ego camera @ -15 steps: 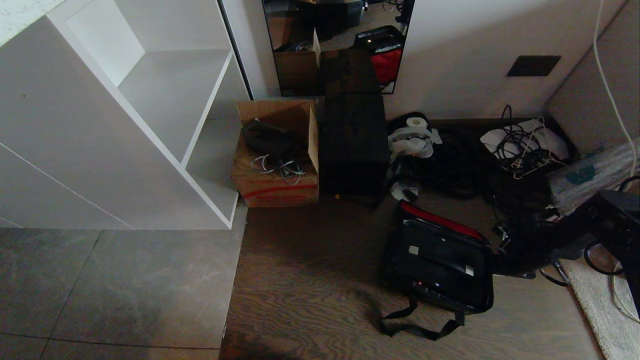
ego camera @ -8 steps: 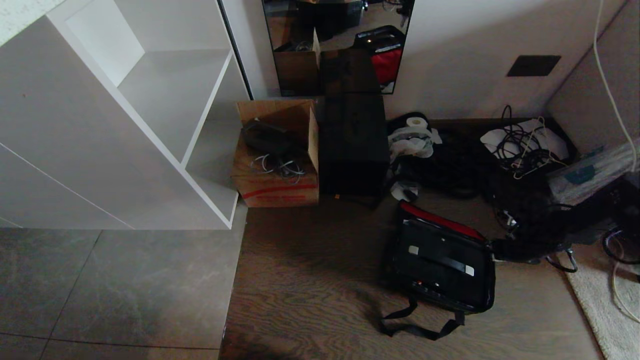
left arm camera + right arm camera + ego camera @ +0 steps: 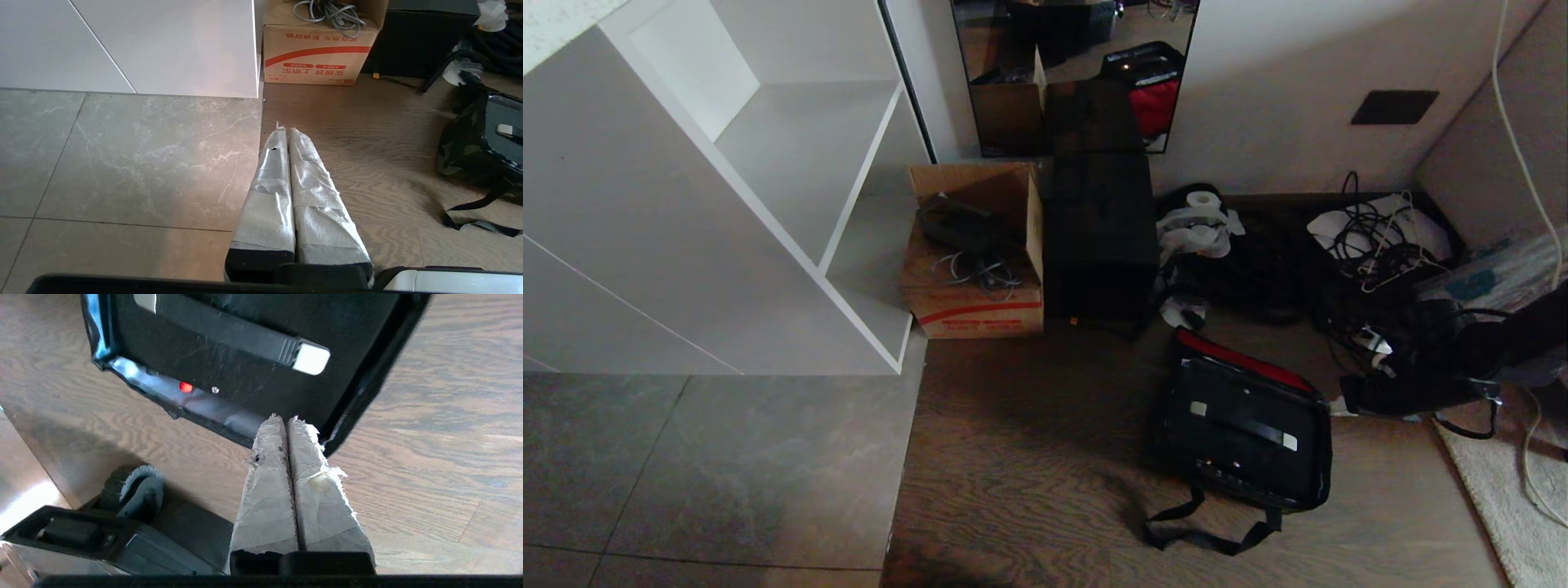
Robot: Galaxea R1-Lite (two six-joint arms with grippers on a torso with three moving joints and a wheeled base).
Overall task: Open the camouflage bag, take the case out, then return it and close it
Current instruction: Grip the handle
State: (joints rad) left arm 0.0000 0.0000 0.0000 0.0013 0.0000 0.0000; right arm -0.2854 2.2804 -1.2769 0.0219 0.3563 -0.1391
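With my right pincer [image 3: 288, 418] pressed together over the bag [image 3: 253, 355] rim (centre frame), I should part it before grasping the case [image 3: 229, 330].

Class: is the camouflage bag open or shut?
Open. The camouflage bag lies with its top folded back, showing the red trim and a black case inside.

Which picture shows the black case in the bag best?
The right wrist view: the case fills its upper middle, handle and red dot clear. The head view shows it whole but dark inside the camouflage bag. The left wrist view catches only its edge.
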